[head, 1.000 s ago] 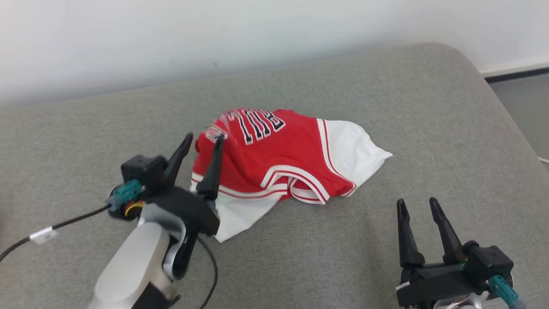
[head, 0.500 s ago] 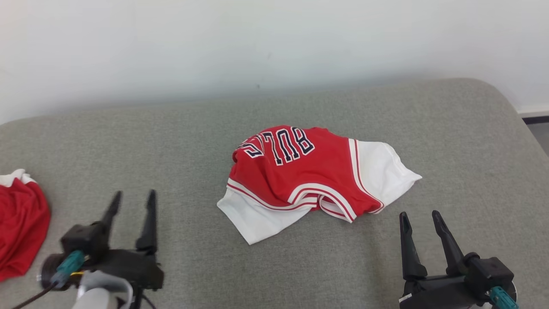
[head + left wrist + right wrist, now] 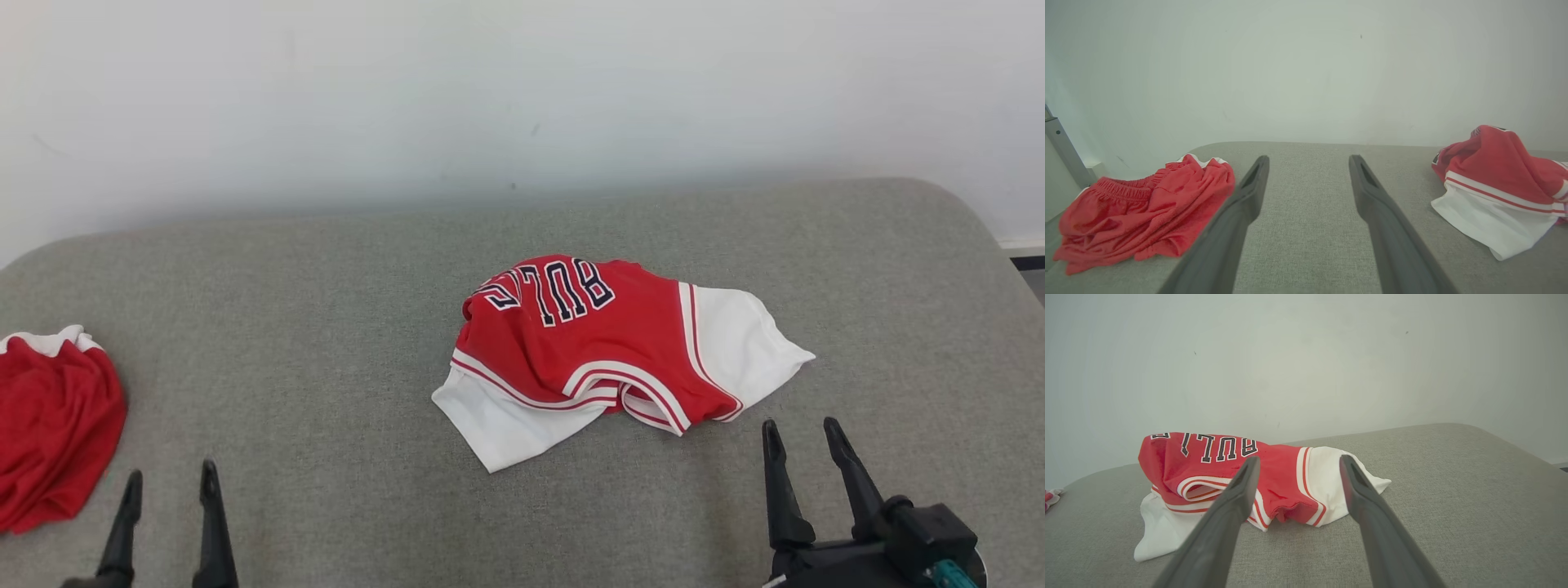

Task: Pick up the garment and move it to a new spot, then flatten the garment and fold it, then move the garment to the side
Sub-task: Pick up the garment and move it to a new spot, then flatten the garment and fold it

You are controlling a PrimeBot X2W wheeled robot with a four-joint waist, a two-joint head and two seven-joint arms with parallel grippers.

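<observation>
Grey cushion (image 3: 326, 286), white wall (image 3: 490, 98) — my jersey (image 3: 588, 343) lies crumpled mid-cushion, neither flattened nor folded; left claw (image 3: 171, 474) and right claw (image 3: 800, 425) spread, empty; I judge most work remains

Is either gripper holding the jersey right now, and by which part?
Nothing is held. The left gripper and the right gripper are both open and empty. The jersey lies crumpled on the grey cushion, apart from both.

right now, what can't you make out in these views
jersey lettering, head view: end letters curl into a fold.
red shorts, head view: cut by left edge.
left end effector, head view: body below bottom edge.
</observation>
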